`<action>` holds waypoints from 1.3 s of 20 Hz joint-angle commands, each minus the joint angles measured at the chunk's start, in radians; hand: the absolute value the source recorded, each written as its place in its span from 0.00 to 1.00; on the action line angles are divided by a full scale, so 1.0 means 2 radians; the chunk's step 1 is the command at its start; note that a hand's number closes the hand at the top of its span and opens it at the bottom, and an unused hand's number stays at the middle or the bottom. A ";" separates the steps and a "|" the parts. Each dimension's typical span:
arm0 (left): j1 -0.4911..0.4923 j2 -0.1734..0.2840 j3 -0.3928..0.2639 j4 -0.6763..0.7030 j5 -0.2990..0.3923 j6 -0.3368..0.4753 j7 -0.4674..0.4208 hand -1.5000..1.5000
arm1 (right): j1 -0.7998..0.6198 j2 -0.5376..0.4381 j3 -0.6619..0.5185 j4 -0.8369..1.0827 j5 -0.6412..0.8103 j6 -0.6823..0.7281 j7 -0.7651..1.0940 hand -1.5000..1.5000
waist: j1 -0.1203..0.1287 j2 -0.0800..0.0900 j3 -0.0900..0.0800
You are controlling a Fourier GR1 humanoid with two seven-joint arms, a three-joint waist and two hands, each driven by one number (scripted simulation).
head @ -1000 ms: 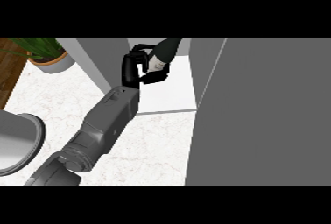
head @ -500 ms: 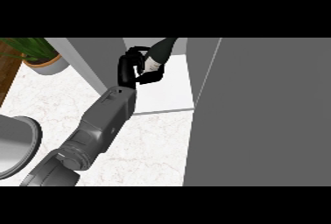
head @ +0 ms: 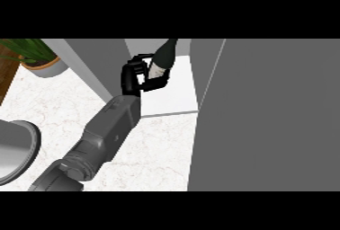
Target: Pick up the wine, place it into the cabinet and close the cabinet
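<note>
Black and curled, our left hand (head: 136, 77) is wrapped round the dark glass wine bottle (head: 161, 63), which tilts with its neck pointing up and to the right. We hold it over the white shelf (head: 171, 96) inside the grey cabinet (head: 100, 67), whose open grey door (head: 266, 117) stands just right of the bottle. Left of the cabinet, on the white marble bench (head: 66, 108), we see a potted green plant (head: 36, 56) and a round grey bowl (head: 13, 150).
</note>
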 commanded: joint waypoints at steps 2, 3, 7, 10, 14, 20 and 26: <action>0.006 -0.004 0.020 -0.004 0.021 -0.034 0.012 1.00 | 0.000 0.009 0.009 -0.005 -0.007 0.001 -0.009 0.00 | -0.005 0.003 0.000; 0.023 -0.004 0.020 -0.009 0.026 -0.049 0.003 1.00 | -0.005 0.004 -0.003 -0.004 -0.018 0.001 -0.001 0.00 | -0.013 0.001 0.000; 0.041 -0.004 0.022 -0.003 0.031 -0.061 -0.007 1.00 | 0.009 0.012 0.015 -0.018 -0.013 0.004 -0.005 0.00 | -0.019 0.003 -0.001; 0.059 -0.004 0.021 -0.006 0.038 -0.071 -0.024 1.00 | 0.001 0.020 0.019 -0.007 -0.012 0.000 -0.012 0.00 | -0.026 0.003 -0.001; 0.078 -0.004 0.019 -0.003 0.048 -0.092 -0.021 1.00 | -0.009 0.017 0.010 -0.005 -0.019 -0.005 -0.002 0.00 | -0.028 0.002 -0.001; 0.109 -0.004 0.000 -0.006 0.055 -0.092 -0.036 1.00 | -0.024 0.016 0.006 0.011 -0.029 -0.002 -0.001 0.00 | -0.035 0.000 -0.002; 0.104 -0.004 -0.012 -0.012 0.065 -0.069 -0.031 1.00 | -0.012 0.013 0.013 0.002 -0.033 0.008 -0.001 0.00 | -0.042 -0.001 -0.002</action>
